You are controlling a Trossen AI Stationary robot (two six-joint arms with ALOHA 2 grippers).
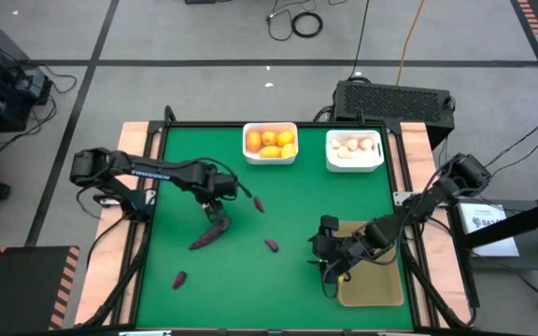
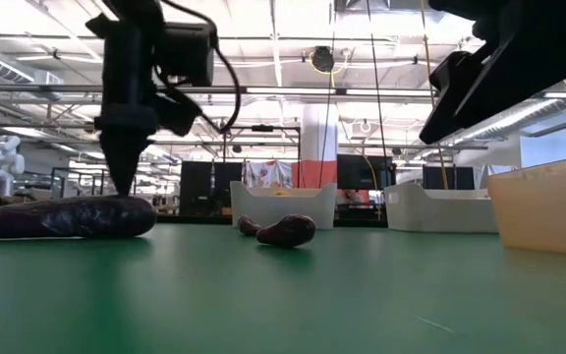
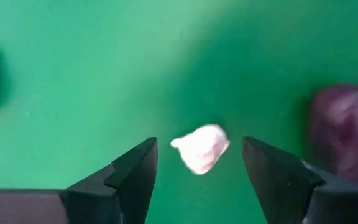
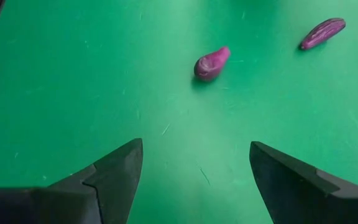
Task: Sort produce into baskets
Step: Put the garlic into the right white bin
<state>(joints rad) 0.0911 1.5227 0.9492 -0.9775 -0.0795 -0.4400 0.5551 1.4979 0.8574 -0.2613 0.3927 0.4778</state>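
My left gripper (image 1: 215, 211) hangs open, pointing down at the mat just beside the long dark purple piece (image 1: 208, 233). In the left wrist view a small white garlic bulb (image 3: 201, 148) lies on the mat between its spread fingers (image 3: 135, 171), touching neither. My right gripper (image 1: 325, 248) is open and empty at the tan tray's (image 1: 374, 280) left edge, facing a short purple piece (image 4: 211, 63). Other purple pieces lie at centre (image 1: 258, 203) and front left (image 1: 179, 278). One white basket (image 1: 270, 155) holds orange-yellow fruits (image 1: 271, 142). The other white basket (image 1: 354, 164) holds garlic bulbs (image 1: 353, 147).
A black box with a grille (image 1: 392, 98) stands behind the table's far right corner. Wooden strips edge the green mat (image 1: 250, 299) on both sides. In the low view the long purple piece (image 2: 62, 218) lies at left and the tray wall (image 2: 548, 206) at right.
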